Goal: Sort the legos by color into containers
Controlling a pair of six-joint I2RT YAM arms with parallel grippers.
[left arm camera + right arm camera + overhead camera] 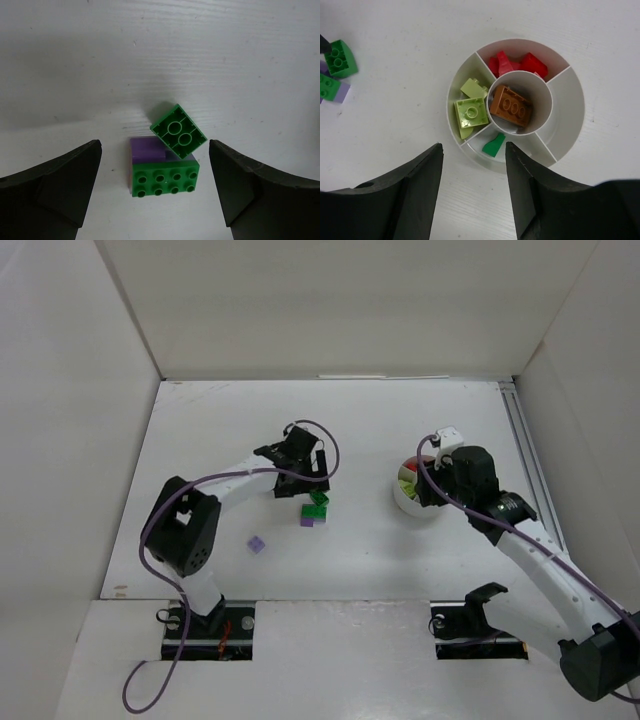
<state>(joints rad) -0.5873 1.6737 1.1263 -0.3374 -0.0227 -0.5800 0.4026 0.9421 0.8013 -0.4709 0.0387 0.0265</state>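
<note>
My left gripper [303,478] is open and hovers over a small pile of legos: a green brick lying upside down [178,131] leans on a lilac brick [146,149], with a longer green brick [164,179] in front. The pile lies between my left fingers [55,190]. A small lilac brick [257,545] lies alone to the left. My right gripper [474,150] is open and empty above the near rim of the round white dish [567,110]. Its wedges hold red bricks [515,62], lime bricks [471,111] and one green piece [494,145]. An orange-brown brick [510,106] fills the central cup.
White walls enclose the table on three sides. A metal rail [525,445] runs along the right edge. The dish [408,503] stands right of the pile [317,508]. The pile also shows at the right wrist view's left edge [340,59].
</note>
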